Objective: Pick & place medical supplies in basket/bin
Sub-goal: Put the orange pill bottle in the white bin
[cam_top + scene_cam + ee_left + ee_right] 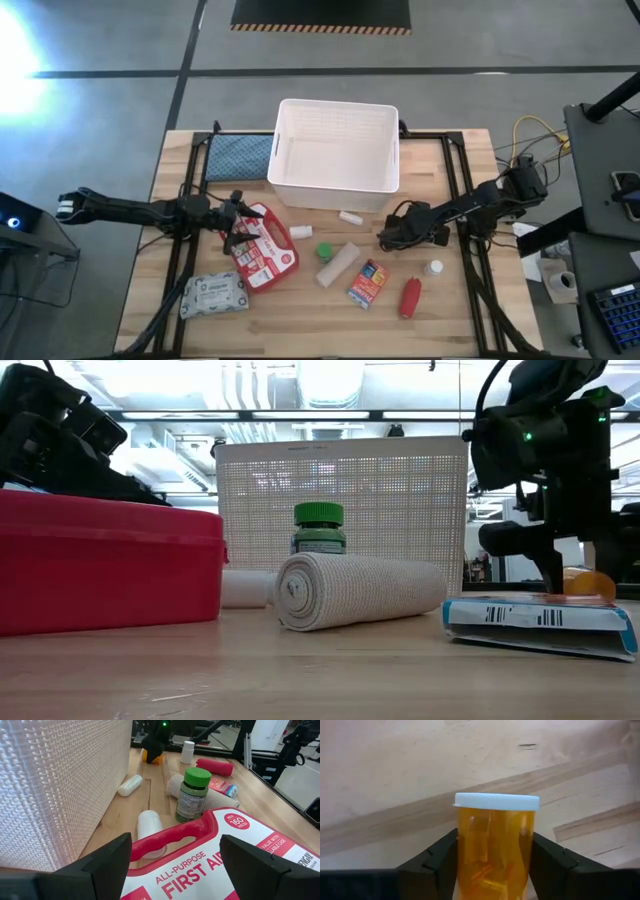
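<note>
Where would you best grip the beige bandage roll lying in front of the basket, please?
Probably across the middle of the bandage roll, from above, fingers closing on its long curved sides: it lies flat on the table, tilted, with bare wood on one side and the green-capped bottle close by on the other.

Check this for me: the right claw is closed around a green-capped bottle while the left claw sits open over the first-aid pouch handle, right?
Not quite. The right claw is closed around an orange pill bottle with a white cap, as the right wrist view shows. The green-capped bottle stands free on the table. The left claw does sit open over the first-aid pouch handle.
</note>
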Available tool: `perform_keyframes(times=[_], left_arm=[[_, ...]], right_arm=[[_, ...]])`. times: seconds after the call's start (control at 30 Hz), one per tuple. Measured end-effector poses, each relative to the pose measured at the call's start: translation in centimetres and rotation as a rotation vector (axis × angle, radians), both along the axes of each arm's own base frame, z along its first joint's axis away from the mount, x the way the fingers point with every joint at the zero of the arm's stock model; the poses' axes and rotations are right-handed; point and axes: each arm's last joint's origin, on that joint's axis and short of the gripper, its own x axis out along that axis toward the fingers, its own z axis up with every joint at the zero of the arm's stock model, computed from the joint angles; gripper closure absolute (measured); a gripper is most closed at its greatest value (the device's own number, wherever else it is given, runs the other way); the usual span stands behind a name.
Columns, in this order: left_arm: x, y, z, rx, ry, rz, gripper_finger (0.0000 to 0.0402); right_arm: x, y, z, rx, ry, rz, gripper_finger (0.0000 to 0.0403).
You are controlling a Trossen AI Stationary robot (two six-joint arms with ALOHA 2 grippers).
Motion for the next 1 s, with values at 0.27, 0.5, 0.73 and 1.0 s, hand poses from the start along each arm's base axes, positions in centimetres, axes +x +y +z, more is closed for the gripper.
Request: perform_keyframes(times=[0.27, 0.5, 0.73, 1.0], left_arm=[[0.0, 0.0, 0.0, 0.0, 0.0, 0.0, 0.0121], [0.0, 0.0, 0.0, 0.0, 0.0, 0.0, 0.0121], [0.0, 0.0, 0.0, 0.0, 0.0, 0.0, 0.0121], [0.0, 0.0, 0.0, 0.0, 0.0, 0.0, 0.0121]], right_arm=[[-0.2, 0.4, 1.4, 0.039, -0.023, 0.109, 0.0265], [0.6, 2.2, 5.7, 0.088, -0.183, 0.339, 0.0248], [2.5, 4.6, 12.5, 0.162, -0.483, 0.786, 0.025], [5.0, 2.0, 20.2, -0.374, -0.689, 0.819, 0.025]])
